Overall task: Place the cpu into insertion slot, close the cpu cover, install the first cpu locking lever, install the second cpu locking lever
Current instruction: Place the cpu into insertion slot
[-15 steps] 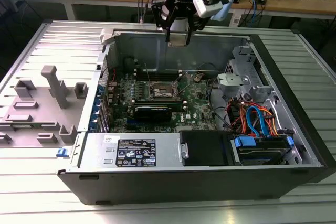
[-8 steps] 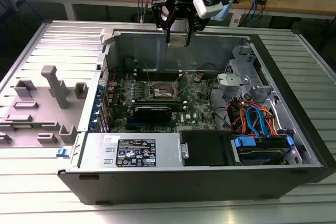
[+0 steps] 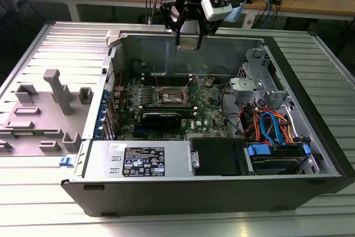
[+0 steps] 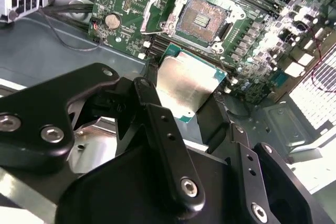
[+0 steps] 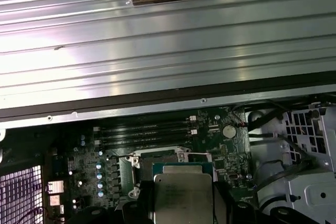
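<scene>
Insertion slot [image 3: 168,97] lies open above, between memory slots [image 3: 166,78] and black card [image 3: 161,118].

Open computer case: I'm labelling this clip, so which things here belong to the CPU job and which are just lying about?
Job in hand: gripper, shut on the cpu; insertion slot, empty.
Lying about: grey fixtures at the exterior view's left; orange and blue cables; coin battery; memory slots.
</scene>
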`<state>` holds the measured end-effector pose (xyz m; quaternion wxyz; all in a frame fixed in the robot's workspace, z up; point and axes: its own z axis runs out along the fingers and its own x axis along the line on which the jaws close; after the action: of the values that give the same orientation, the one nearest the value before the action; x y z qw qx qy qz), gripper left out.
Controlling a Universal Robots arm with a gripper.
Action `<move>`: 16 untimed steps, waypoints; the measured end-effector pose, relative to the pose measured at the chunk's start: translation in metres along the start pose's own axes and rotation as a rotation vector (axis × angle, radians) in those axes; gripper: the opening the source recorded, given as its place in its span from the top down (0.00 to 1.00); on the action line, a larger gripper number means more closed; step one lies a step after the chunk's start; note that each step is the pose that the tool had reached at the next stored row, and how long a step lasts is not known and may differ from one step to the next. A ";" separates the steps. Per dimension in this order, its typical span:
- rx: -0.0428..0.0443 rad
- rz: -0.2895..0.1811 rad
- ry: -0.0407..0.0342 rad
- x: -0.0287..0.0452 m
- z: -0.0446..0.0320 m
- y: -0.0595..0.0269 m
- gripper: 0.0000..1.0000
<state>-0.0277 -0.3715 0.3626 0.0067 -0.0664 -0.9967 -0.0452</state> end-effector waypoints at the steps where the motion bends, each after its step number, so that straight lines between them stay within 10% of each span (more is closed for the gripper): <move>1: -0.0004 0.011 -0.0010 0.0000 0.0002 -0.0002 0.46; 16: -0.0028 0.143 -0.0128 -0.0008 0.0014 -0.0056 0.46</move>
<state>-0.0276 -0.3770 0.3607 0.0034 -0.1378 -0.9894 -0.0456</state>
